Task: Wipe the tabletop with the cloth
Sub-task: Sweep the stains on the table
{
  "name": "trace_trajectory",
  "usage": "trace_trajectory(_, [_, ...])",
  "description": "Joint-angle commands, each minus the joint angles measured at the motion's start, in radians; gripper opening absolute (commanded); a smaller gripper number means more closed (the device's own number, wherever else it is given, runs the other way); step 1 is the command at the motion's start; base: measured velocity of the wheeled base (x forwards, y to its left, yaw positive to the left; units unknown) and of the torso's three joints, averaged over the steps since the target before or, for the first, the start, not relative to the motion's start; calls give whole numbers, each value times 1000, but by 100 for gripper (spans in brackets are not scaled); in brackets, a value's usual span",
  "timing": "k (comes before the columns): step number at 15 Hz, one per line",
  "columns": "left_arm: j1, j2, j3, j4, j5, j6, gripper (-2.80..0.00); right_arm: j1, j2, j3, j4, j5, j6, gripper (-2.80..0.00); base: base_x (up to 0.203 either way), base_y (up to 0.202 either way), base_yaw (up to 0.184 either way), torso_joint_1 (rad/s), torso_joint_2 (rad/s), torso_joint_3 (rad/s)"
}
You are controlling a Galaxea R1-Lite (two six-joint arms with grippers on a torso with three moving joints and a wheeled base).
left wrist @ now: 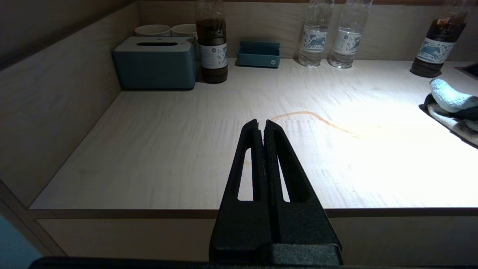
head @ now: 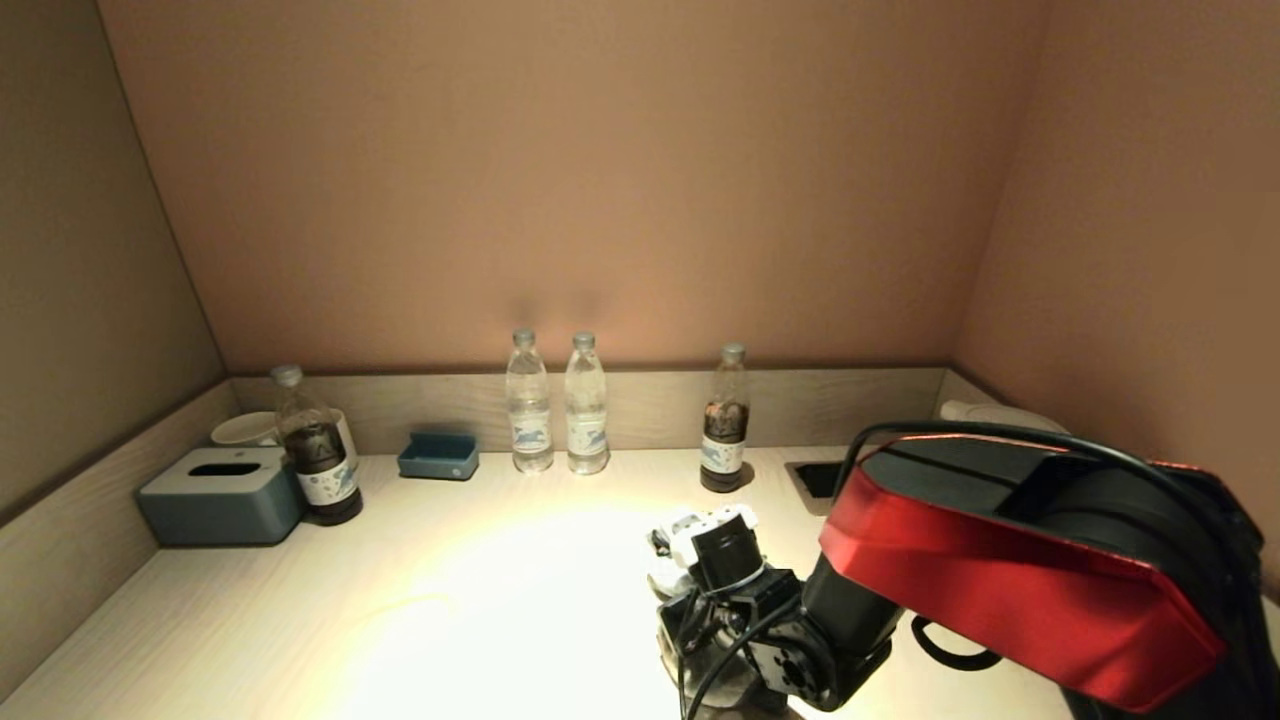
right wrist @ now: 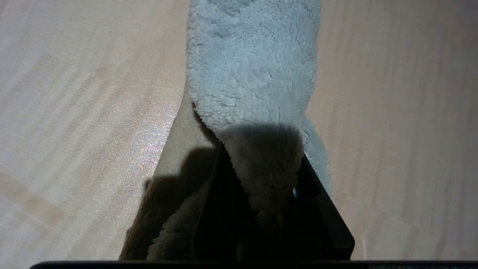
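My right gripper (right wrist: pixel 261 158) is shut on a fluffy pale blue-grey cloth (right wrist: pixel 254 67) and holds it down against the light wood tabletop (head: pixel 480 600) at the front, right of the middle. In the head view the gripper (head: pixel 705 640) points down, with the cloth (head: pixel 662 580) bunched beside and under it. The cloth also shows in the left wrist view (left wrist: pixel 450 99), at the right edge. A thin brown streak (left wrist: pixel 317 117) curves across the tabletop left of the cloth. My left gripper (left wrist: pixel 261 123) is shut and empty, parked before the table's front edge.
Along the back wall stand a blue-grey tissue box (head: pixel 220 495), two cups (head: pixel 245 428), a dark bottle (head: pixel 318 450), a small blue tray (head: pixel 438 456), two clear water bottles (head: pixel 557 405) and another dark bottle (head: pixel 726 420). A dark recess (head: pixel 822 478) sits at the back right.
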Motion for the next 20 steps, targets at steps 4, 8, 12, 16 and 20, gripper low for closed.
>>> trace_trajectory(4, [0, 0, 0, 0, 0, 0, -280, -165, -18, 204, -184, -1, -7, -280, 0, 0, 0, 0, 0, 0])
trace_trajectory(8, [0, 0, 0, 0, 0, 0, -280, -285, -42, 330, -306, 4, -14, -280, 0, 0, 0, 0, 0, 0])
trace_trajectory(12, [0, 0, 0, 0, 0, 0, -280, -435, -30, 457, -462, 6, -18, -280, 0, 0, 0, 0, 0, 0])
trace_trajectory(16, [0, 0, 0, 0, 0, 0, -280, -519, 7, 450, -505, 8, -28, -280, 0, 0, 0, 0, 0, 0])
trace_trajectory(20, [0, 0, 0, 0, 0, 0, -280, -513, 111, 314, -511, -2, -56, -280, 0, 0, 0, 0, 0, 0])
